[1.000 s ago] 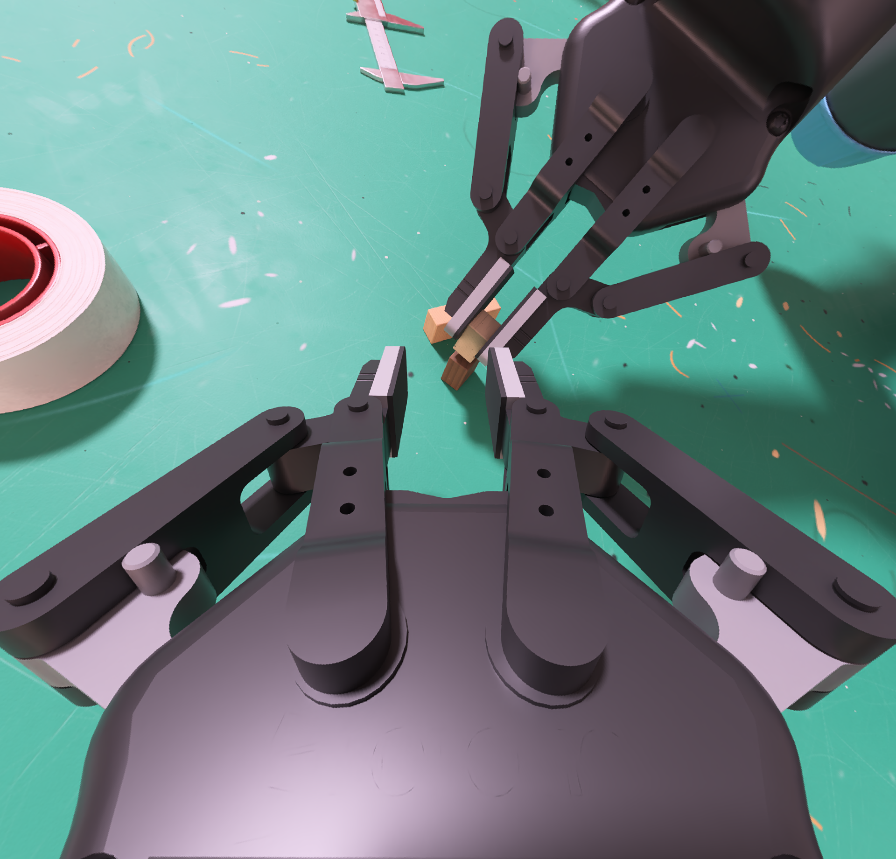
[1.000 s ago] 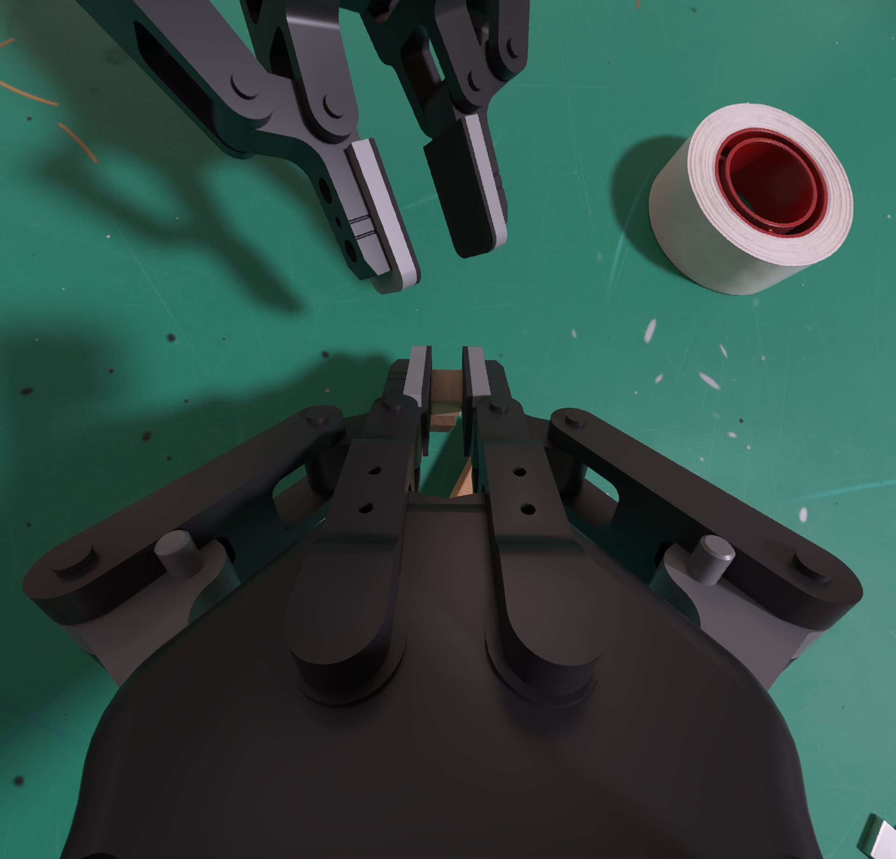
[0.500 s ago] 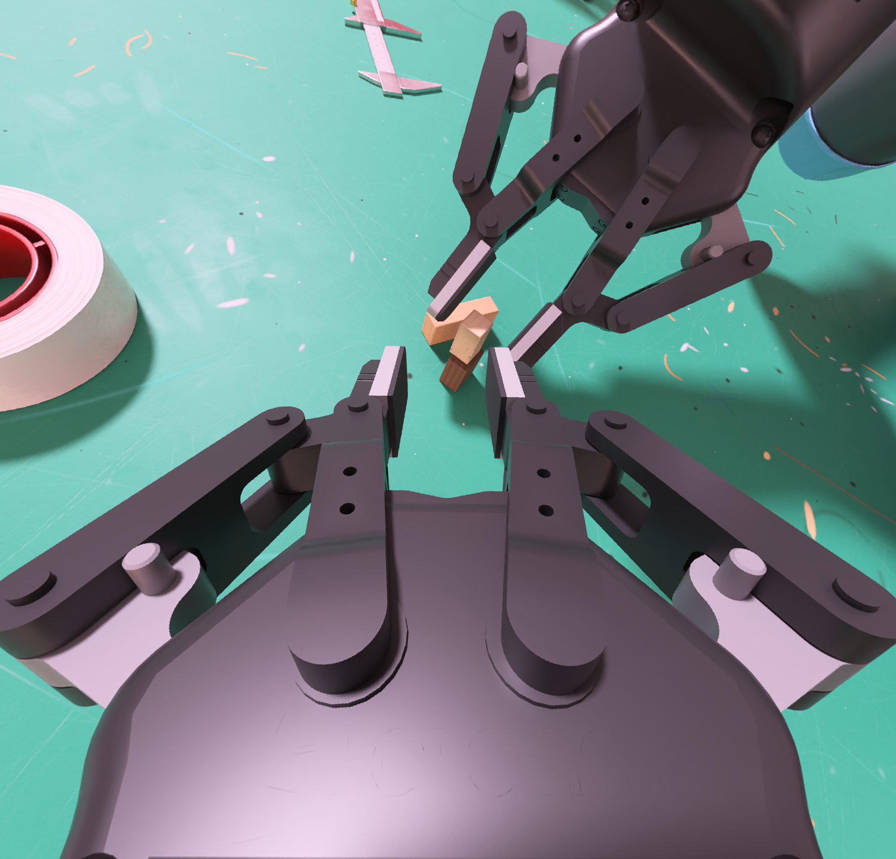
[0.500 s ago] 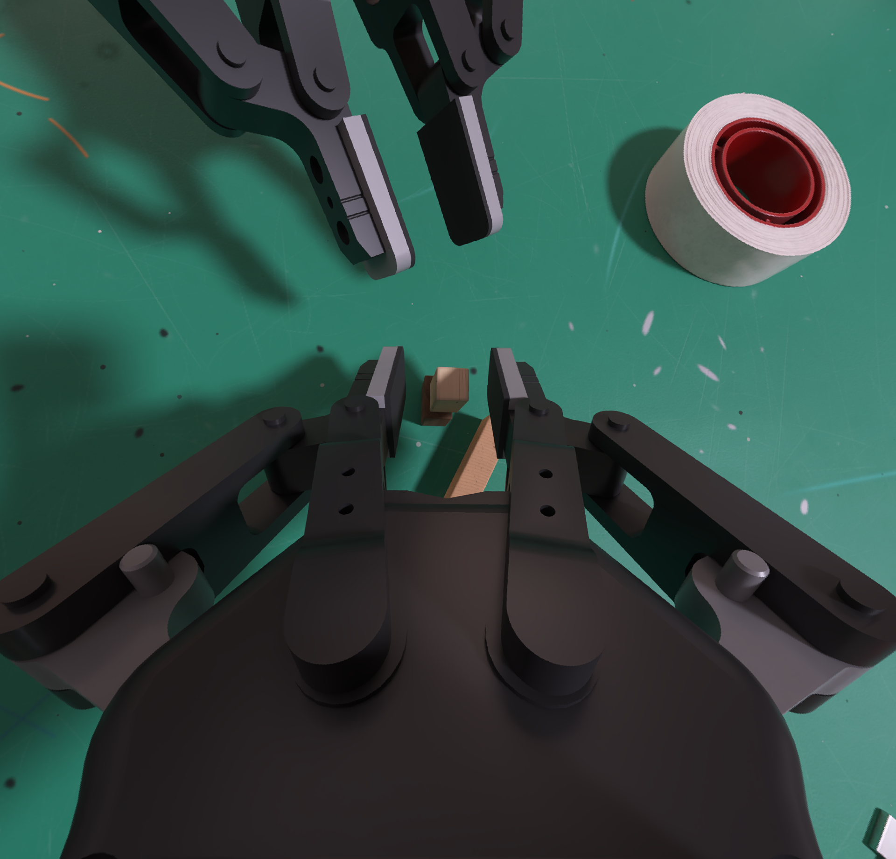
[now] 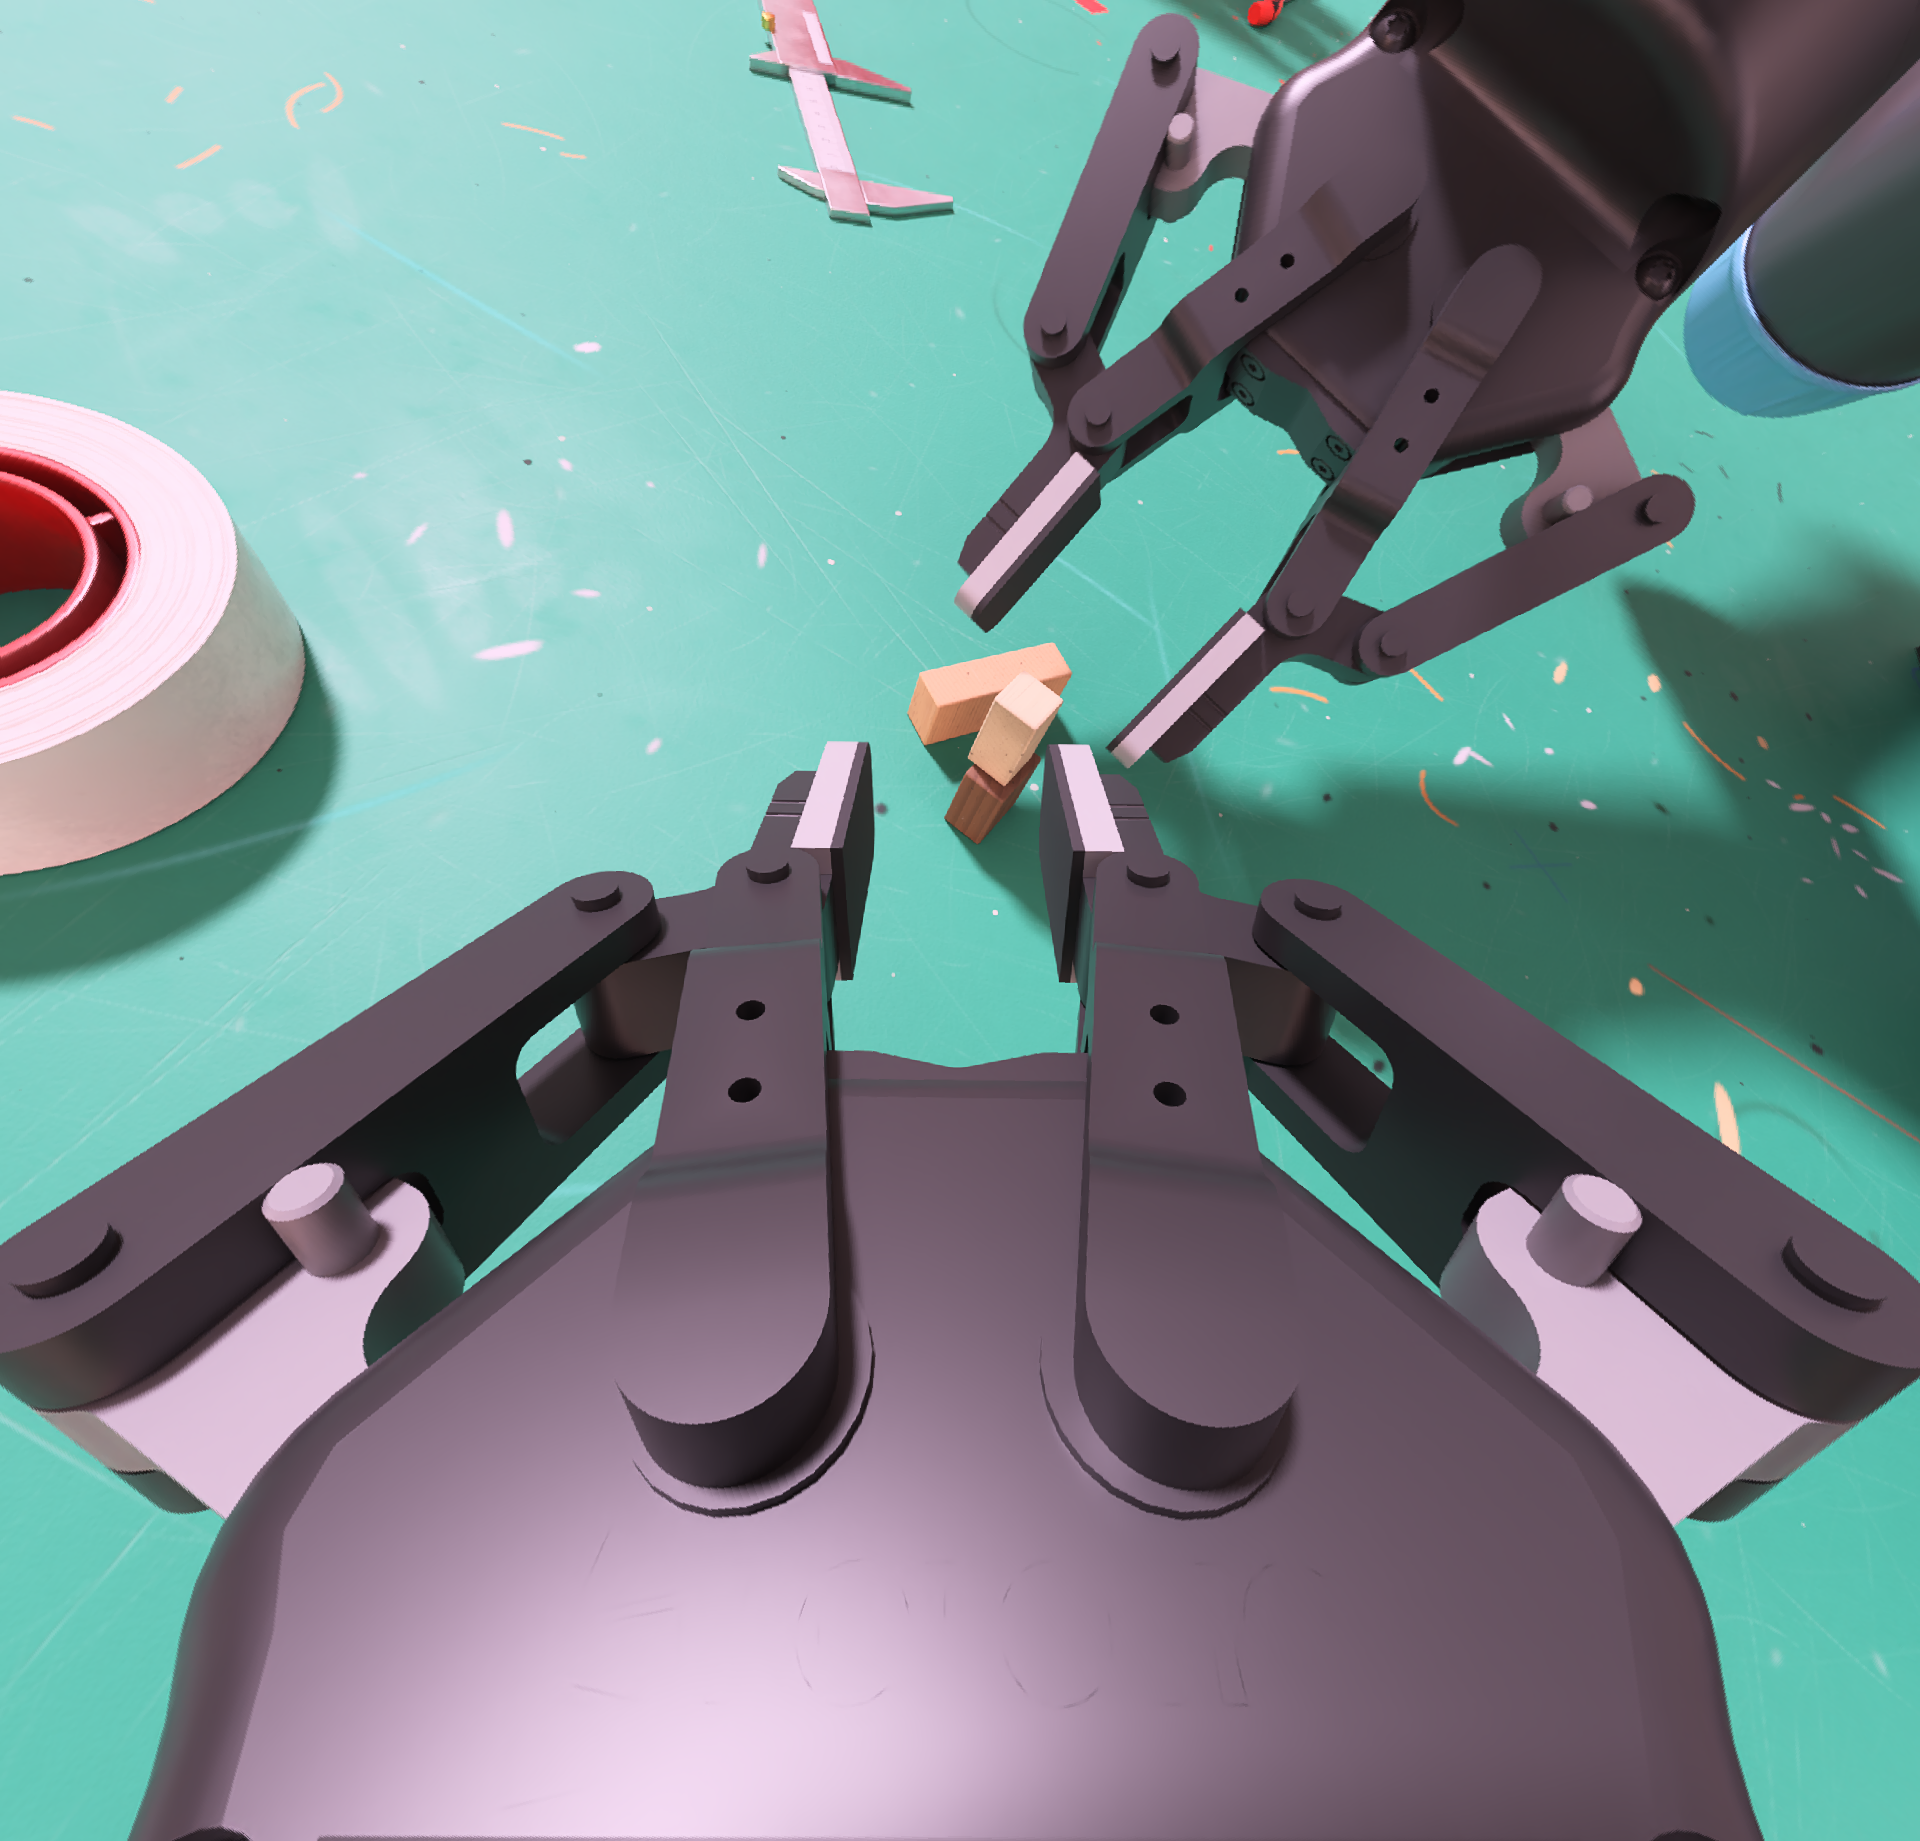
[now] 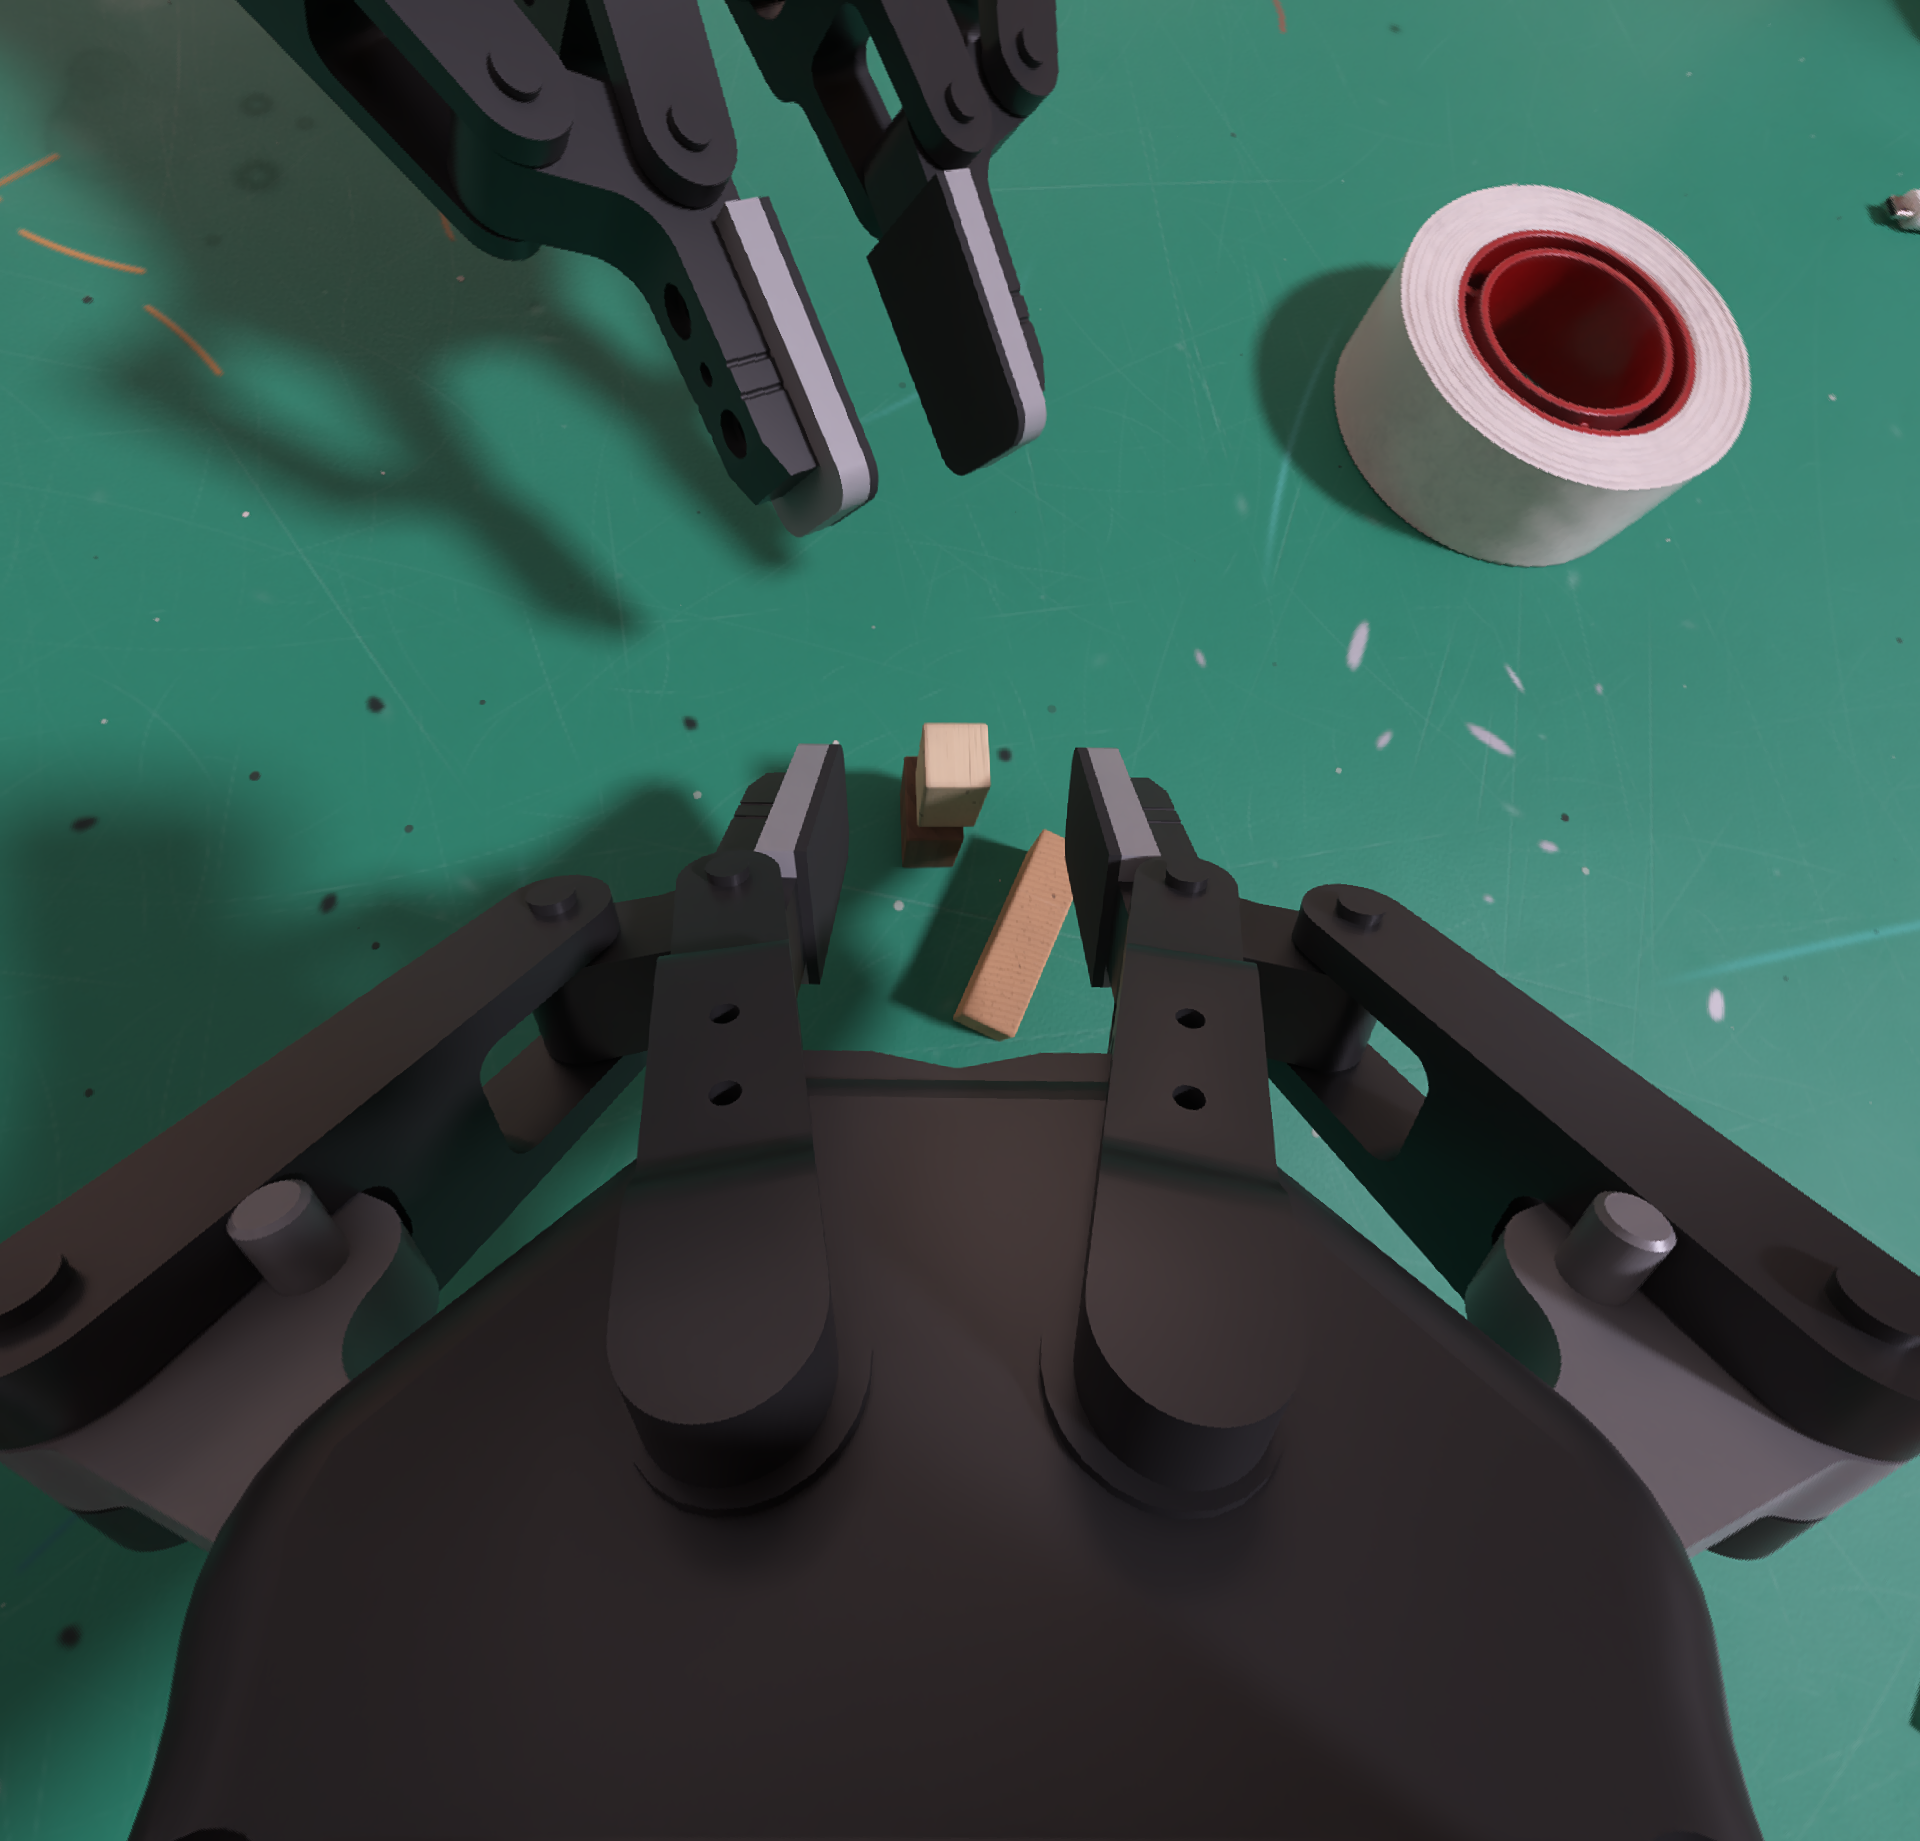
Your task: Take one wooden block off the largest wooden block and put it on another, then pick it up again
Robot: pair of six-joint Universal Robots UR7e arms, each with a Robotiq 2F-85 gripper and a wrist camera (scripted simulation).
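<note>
Both claws — left claw (image 5: 954, 799), right claw (image 6: 954, 804) — gape empty; pale block (image 6: 954, 773) rests atop dark block (image 6: 928, 844).

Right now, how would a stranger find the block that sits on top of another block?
Start at the tape roll on the green mat, then look to the three wooden blocks between the two pincers. The pale cube sits on the dark block; the long block lies flat beside them.
</note>
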